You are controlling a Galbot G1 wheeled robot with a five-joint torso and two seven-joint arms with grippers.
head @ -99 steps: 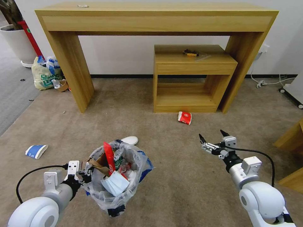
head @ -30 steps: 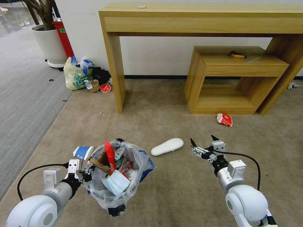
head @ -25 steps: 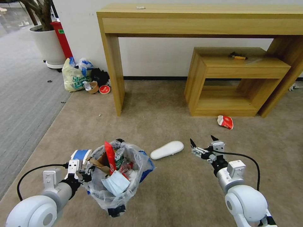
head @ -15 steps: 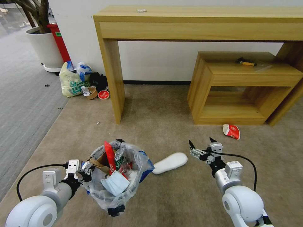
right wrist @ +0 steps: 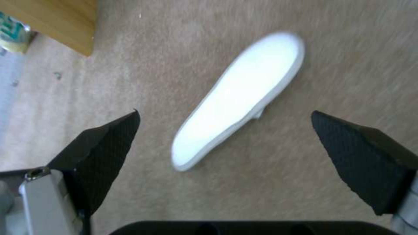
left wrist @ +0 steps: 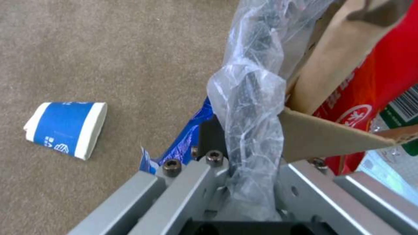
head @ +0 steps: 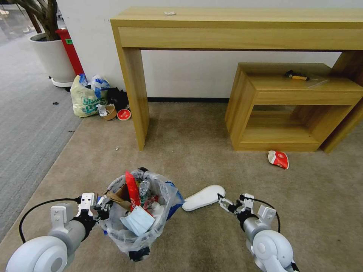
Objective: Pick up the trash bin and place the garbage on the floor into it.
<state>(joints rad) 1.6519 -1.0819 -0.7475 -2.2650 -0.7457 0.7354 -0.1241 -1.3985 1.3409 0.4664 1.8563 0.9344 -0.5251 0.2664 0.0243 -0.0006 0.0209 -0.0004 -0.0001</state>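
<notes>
Lowered and drawn in since half a second ago, the right tool (head: 231, 205) now hangs just beside the toe end of the white foam insole (head: 203, 197), which lies flat on the beige floor (head: 196, 151). Its black fingertips (right wrist: 109, 143) are spread wide, one to each side of the insole, nothing between them yet. The left tool (head: 99, 206) stays clamped on the bag-covered rim of the trash bin (head: 140, 215), holding it up, already crammed with wrappers and cardboard. That suggests the insole is the next piece to collect; a red wrapper (head: 278, 159) near the low shelf and a blue-white cup (left wrist: 65, 128) also remain.
</notes>
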